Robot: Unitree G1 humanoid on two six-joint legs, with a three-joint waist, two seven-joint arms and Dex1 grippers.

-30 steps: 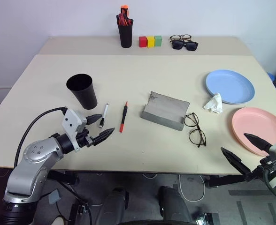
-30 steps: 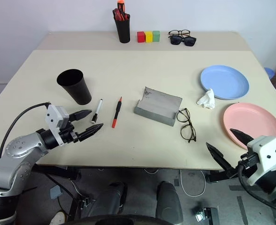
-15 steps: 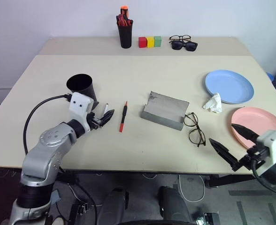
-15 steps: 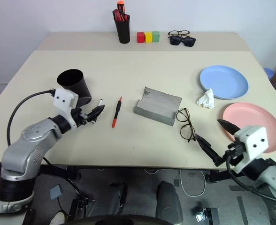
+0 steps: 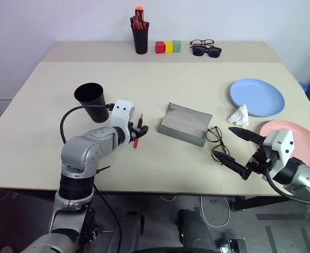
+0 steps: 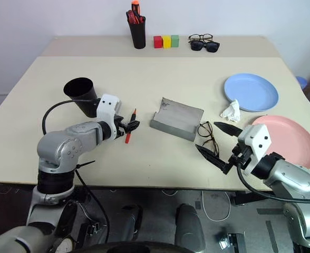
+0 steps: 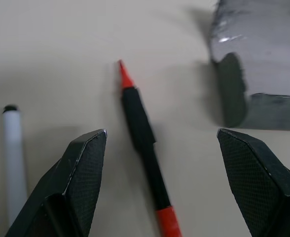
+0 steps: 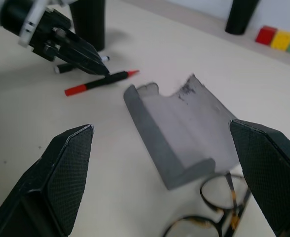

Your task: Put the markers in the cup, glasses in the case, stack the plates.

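The left gripper (image 7: 157, 182) hangs just over the red marker (image 7: 144, 143), jaws spread wide and gripping nothing, the pen lying lengthwise in the gap between the two fingers. The white marker (image 7: 13, 153) lies just outside one finger, and the grey case (image 7: 263, 59) sits a little ahead of the other. The red pen looks light, stiff and smooth, so it is likely to roll or skid if nudged; the black middle band looks like the best place to pinch it, squarely across the barrel. The right gripper (image 6: 218, 142) is likewise wide open and empty, with the glasses (image 6: 209, 138) on the table below and beyond one fingertip.
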